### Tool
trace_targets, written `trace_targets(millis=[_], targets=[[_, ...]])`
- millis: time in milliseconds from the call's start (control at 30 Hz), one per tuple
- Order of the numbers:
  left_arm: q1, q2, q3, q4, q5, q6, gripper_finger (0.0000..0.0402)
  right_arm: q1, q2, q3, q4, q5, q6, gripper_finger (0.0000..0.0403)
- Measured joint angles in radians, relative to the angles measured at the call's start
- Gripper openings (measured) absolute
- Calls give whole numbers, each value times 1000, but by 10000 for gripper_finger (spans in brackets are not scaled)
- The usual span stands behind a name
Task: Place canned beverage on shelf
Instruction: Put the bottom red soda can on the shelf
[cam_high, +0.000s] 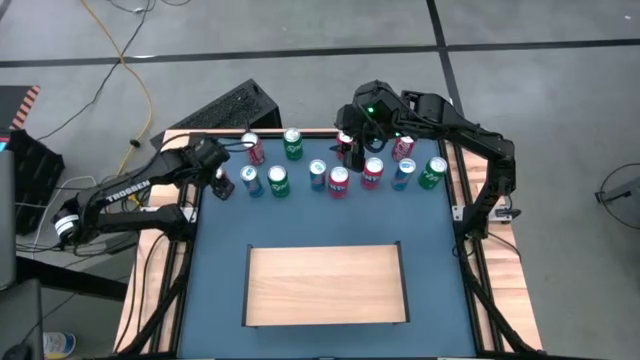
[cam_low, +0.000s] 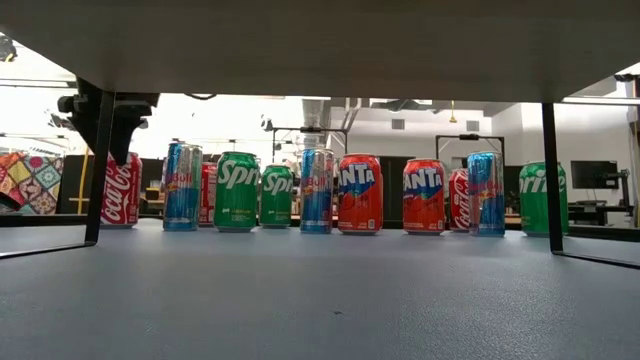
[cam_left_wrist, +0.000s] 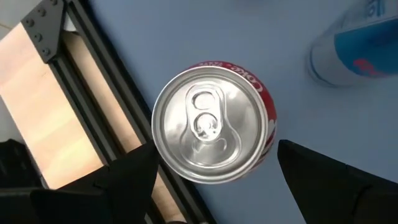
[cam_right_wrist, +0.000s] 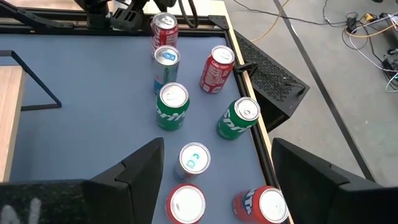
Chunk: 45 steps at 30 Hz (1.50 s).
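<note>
From above, my left gripper (cam_high: 222, 183) hangs over the bench's (cam_high: 220, 260) far left corner, directly above a red Coca-Cola can (cam_high: 222, 181) that it mostly covers; from here I cannot tell how my fingers stand. My right gripper (cam_high: 350, 140) is over the far edge of the bench at about one o'clock from the shelf (cam_high: 327, 285), among the cans (cam_high: 340, 180) standing in a loose row across the far side. The shelf, a pale wooden board, stands raised on black legs in the near middle of the bench, at six o'clock from the row of cans and well apart from them, with nothing on it. At bench height, the cans stand upright in a line, Sprite (cam_low: 237, 191), Fanta (cam_low: 360, 194) and blue ones (cam_low: 182, 186), and my left gripper (cam_low: 118, 135) hangs just over the top of the Coca-Cola can (cam_low: 120, 190) at the row's left end. Through my left wrist camera, the Coca-Cola can's silver lid (cam_left_wrist: 208, 124) sits centred between my two dark fingers (cam_left_wrist: 134, 177), which are spread wide on either side and not touching it; a blue can (cam_left_wrist: 360, 46) stands near. Through my right wrist camera, my right fingers (cam_right_wrist: 140, 171) are also spread apart, holding nothing, above several upright cans, with two green Sprite cans (cam_right_wrist: 173, 106) ahead.
</note>
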Motion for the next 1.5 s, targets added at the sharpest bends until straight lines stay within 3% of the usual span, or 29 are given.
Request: trace_targets(millis=[200, 433, 767, 1100, 1267, 1400, 1500], targets=[[0, 31, 0, 5, -5, -4, 302, -10, 0, 0, 5, 1, 1, 281], [-1, 61, 3, 19, -14, -4, 234, -9, 0, 0, 5, 1, 1, 281], [-1, -56, 40, 29, 44, -42, 194, -9, 0, 0, 50, -13, -9, 281], [-1, -146, 55, 22, 46, -47, 112, -9, 0, 0, 89, -81, -26, 281], [-1, -151, 55, 59, 102, 70, 137, -8, 0, 0, 85, -81, -26, 281], [-1, -144, 55, 96, 213, 141, 202, -8, 0, 0, 82, -82, -26, 281], [-1, -145, 55, 110, 225, 157, 264, -8, 0, 0, 82, -82, -26, 281]])
